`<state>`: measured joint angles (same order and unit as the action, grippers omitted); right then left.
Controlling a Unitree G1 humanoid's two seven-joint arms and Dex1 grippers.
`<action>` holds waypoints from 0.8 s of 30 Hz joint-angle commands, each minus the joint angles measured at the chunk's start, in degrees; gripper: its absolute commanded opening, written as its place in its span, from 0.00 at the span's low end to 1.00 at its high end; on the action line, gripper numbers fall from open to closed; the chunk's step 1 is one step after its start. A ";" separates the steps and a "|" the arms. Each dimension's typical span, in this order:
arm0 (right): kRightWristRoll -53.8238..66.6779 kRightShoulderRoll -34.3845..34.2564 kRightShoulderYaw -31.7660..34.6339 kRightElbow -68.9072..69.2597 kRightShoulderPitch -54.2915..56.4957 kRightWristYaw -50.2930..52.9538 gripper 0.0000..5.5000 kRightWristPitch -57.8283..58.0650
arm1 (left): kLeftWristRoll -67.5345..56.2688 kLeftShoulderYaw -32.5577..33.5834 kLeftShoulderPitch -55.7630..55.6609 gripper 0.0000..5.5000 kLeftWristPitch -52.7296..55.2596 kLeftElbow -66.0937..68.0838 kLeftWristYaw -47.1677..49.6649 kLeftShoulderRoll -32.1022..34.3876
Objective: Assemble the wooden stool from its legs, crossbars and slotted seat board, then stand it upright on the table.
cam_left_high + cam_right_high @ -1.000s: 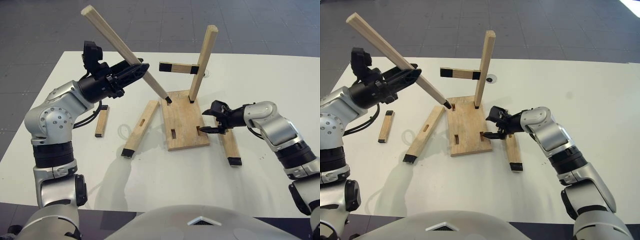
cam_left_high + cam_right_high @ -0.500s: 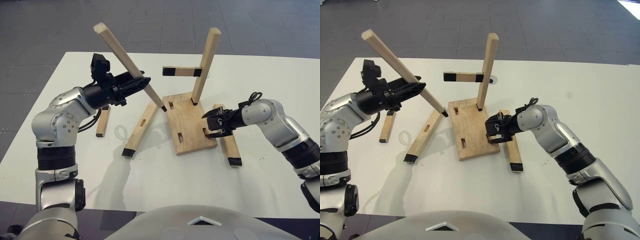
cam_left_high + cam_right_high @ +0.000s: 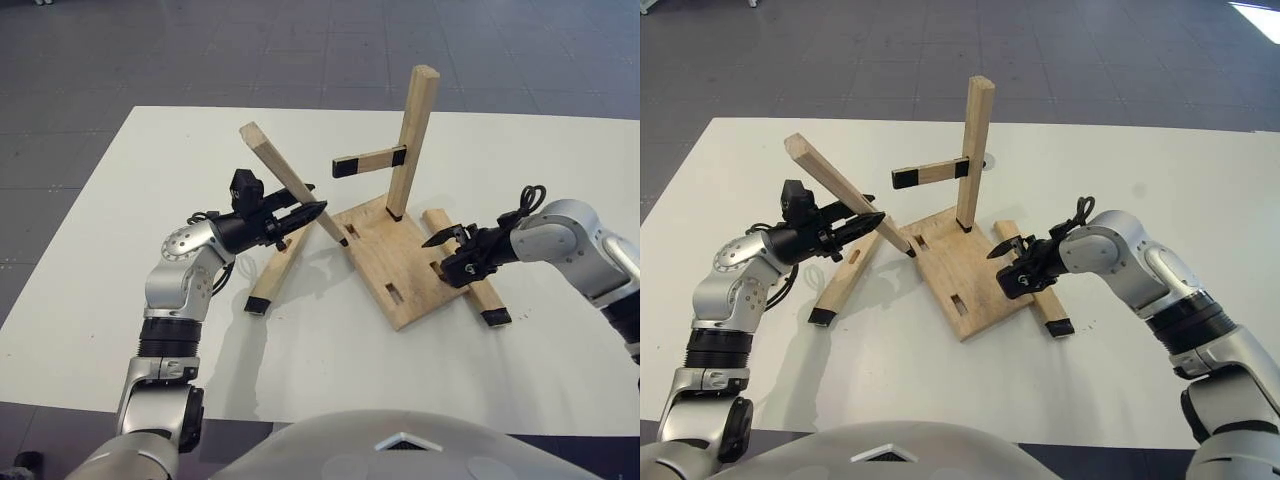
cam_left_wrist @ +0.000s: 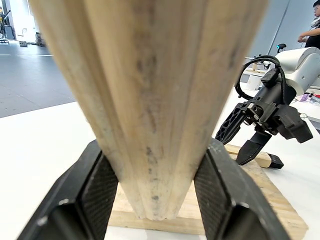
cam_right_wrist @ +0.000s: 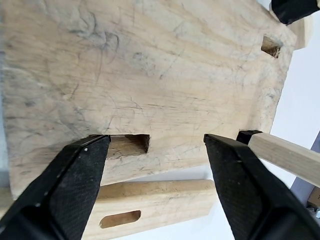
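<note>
The slotted seat board lies flat on the white table, turned at an angle. One leg stands upright in a far slot, with a crossbar sticking out sideways from it. My left gripper is shut on a second leg, held slanted with its dark tip at the board's left corner slot. In the left wrist view, the fingers clamp that leg. My right gripper is open at the board's right edge, its fingers spread over a slot.
A slotted leg lies on the table left of the board, under the held leg. Another leg lies along the board's right side beneath my right gripper. The table's near and far right parts are bare.
The seat board has swung round and slid right, carrying the upright leg. My left arm has lowered the slanted leg towards the board's corner. My right gripper moved right with the board's edge.
</note>
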<state>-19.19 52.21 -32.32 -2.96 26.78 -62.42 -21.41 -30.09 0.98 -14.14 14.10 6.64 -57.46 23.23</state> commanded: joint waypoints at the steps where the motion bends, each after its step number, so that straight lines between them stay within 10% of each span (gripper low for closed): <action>1: -4.46 0.96 -1.70 -3.02 -4.37 -1.05 0.63 -0.23 | -0.12 0.40 -1.30 0.37 -0.95 1.55 0.73 -2.31; 24: -6.98 -0.67 -0.22 -1.88 -8.17 2.42 0.63 0.52 | 2.69 -0.93 -6.94 0.37 3.17 9.98 -2.91 -0.02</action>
<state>-22.14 52.01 -29.51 -1.85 23.14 -58.23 -22.35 -27.41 -0.03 -21.48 15.19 18.53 -59.82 21.69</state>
